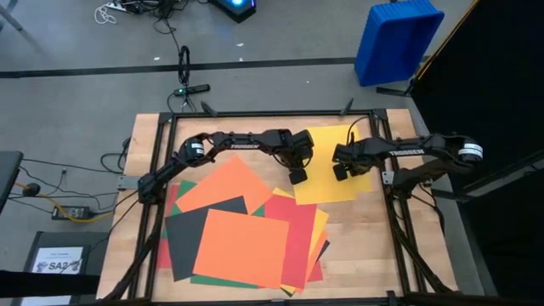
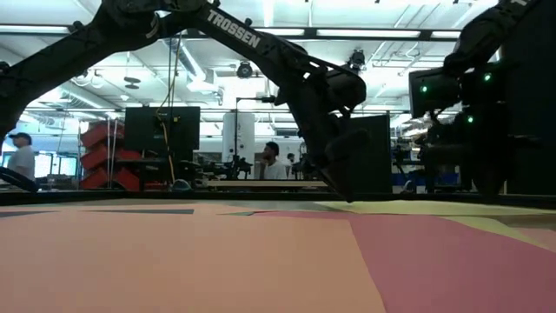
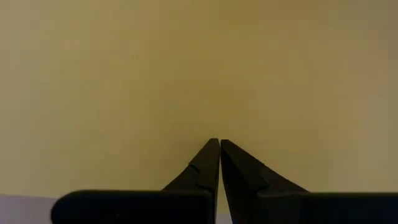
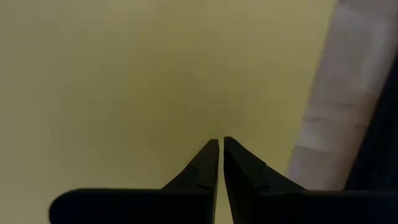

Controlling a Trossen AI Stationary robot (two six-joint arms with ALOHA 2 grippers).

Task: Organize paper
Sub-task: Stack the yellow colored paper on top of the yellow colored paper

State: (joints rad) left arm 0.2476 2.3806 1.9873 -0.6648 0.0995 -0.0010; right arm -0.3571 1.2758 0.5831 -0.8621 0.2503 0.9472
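A: Both end effectors, left [image 1: 298, 176] and right [image 1: 340, 172], pressed together over the two overlapping yellow sheets [image 1: 337, 189], far right of the pile [image 1: 242, 234].

B: Thin, limp, slippery; press flat and slide, or pinch an edge.

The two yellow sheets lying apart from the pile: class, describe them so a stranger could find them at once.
Start at the wooden table and look to its far right part, between the two arms. There the two yellow sheets lie flat, one overlapping the other. Unlike the pile of coloured sheets to their left, almost nothing else covers them.
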